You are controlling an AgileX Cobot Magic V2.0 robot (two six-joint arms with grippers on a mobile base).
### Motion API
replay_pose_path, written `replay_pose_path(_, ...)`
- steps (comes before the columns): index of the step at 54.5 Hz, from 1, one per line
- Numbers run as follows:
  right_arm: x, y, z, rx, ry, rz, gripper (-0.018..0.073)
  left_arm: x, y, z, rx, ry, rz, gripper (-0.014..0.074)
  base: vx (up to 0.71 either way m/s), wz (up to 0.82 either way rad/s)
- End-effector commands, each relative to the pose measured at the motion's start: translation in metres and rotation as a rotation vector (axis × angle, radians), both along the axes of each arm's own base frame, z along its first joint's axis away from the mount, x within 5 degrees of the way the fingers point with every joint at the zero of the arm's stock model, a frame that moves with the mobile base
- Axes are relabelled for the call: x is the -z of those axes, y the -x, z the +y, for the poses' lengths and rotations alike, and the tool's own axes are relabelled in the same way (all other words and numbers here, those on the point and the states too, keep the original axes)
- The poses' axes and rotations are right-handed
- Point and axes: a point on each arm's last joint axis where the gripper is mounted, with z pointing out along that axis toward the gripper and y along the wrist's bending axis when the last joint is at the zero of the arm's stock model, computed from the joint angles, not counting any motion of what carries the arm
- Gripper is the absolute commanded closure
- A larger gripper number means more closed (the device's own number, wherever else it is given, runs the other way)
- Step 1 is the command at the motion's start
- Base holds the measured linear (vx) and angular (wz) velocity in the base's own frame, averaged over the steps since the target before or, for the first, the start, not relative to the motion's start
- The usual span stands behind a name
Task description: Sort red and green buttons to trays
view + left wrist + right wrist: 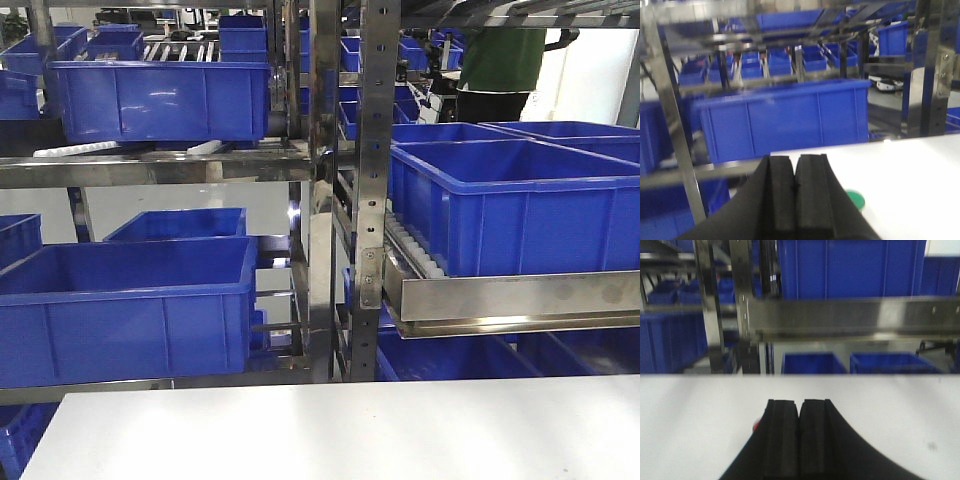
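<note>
In the left wrist view my left gripper (795,161) is shut and empty, its black fingers pressed together above the white table (910,170). A green rounded shape (856,199) lies on the table just right of the fingers, partly hidden by them; I cannot tell whether it is the green button or a tray. In the right wrist view my right gripper (799,404) is shut and empty above the table (695,410). A small red sliver (756,425) peeks out left of its fingers, mostly hidden. Neither gripper shows in the front view, and no tray is clearly seen.
Metal racks (378,150) with deep blue crates (130,310) (520,200) stand behind the table's far edge (340,395). A large blue crate (785,120) sits beyond the table in the left wrist view. A person in green (500,55) stands at the back.
</note>
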Motion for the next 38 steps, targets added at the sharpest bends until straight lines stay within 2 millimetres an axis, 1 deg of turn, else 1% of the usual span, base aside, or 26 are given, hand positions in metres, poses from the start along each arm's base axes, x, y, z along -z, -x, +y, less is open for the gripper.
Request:
replay_pose_path(1, -0.023, 0.001, 0.000, 0.006, 0.003, -0.242, 0.0567, -0.032, 0.004, -0.007, 0.082, 0.035, -0.246, 0.0602, 0.00, 0.00)
replay_pose_path(4, -0.039, 0.005, 0.000, 0.006, -0.007, -0.343, 0.0567, -0.042, 0.006, -0.007, 0.109, 0.162, -0.298, 0.0602, 0.00, 0.00)
replay_pose_path(6, -0.057, 0.008, -0.001, 0.007, -0.019, -0.390, 0.0567, -0.052, 0.008, -0.006, 0.108, 0.202, -0.302, 0.0602, 0.00, 0.00)
replay_pose_path(7, -0.062, 0.009, -0.001, 0.007, -0.021, -0.396, 0.0567, -0.055, 0.007, -0.006, 0.101, 0.205, -0.288, 0.0602, 0.00, 0.00)
replay_pose_path(9, -0.079, 0.011, -0.001, 0.006, -0.022, -0.407, 0.0567, -0.065, 0.007, -0.005, 0.085, 0.194, -0.269, 0.0602, 0.00, 0.00)
replay_pose_path(11, -0.095, 0.009, -0.001, 0.006, -0.019, -0.401, 0.0567, -0.080, 0.004, -0.003, 0.063, 0.171, -0.233, 0.0602, 0.00, -0.01)
replay_pose_path(12, -0.100, 0.008, -0.001, 0.007, -0.010, -0.394, 0.0567, -0.085, 0.003, -0.003, 0.056, 0.163, -0.218, 0.0602, 0.00, -0.01)
replay_pose_path(16, -0.122, -0.004, 0.000, 0.010, 0.018, -0.340, 0.0567, -0.107, -0.010, -0.002, 0.034, 0.130, -0.158, 0.0602, 0.00, -0.01)
replay_pose_path(19, -0.134, -0.020, 0.000, 0.011, 0.046, -0.306, 0.0567, -0.118, -0.026, -0.003, 0.035, 0.101, -0.122, 0.0602, 0.00, 0.00)
replay_pose_path(20, -0.139, -0.028, 0.000, 0.010, 0.053, -0.291, 0.0567, -0.121, -0.032, -0.003, 0.039, 0.088, -0.114, 0.0602, 0.00, 0.00)
replay_pose_path(24, -0.143, -0.049, 0.001, 0.007, 0.059, -0.245, 0.0567, -0.127, -0.054, -0.007, 0.067, 0.059, -0.098, 0.0602, 0.00, 0.01)
replay_pose_path(28, -0.137, -0.072, 0.001, 0.004, 0.059, -0.165, 0.0567, -0.127, -0.072, -0.010, 0.096, 0.063, -0.088, 0.0602, 0.00, 0.00)
replay_pose_path(34, -0.124, -0.093, 0.002, 0.003, 0.046, -0.073, 0.0564, -0.120, -0.091, -0.013, 0.125, 0.070, -0.065, 0.0592, 0.00, 0.00)
replay_pose_path(38, -0.117, -0.101, 0.002, 0.002, 0.033, -0.030, 0.0553, -0.115, -0.099, -0.014, 0.134, 0.081, -0.041, 0.0563, 0.00, 0.00)
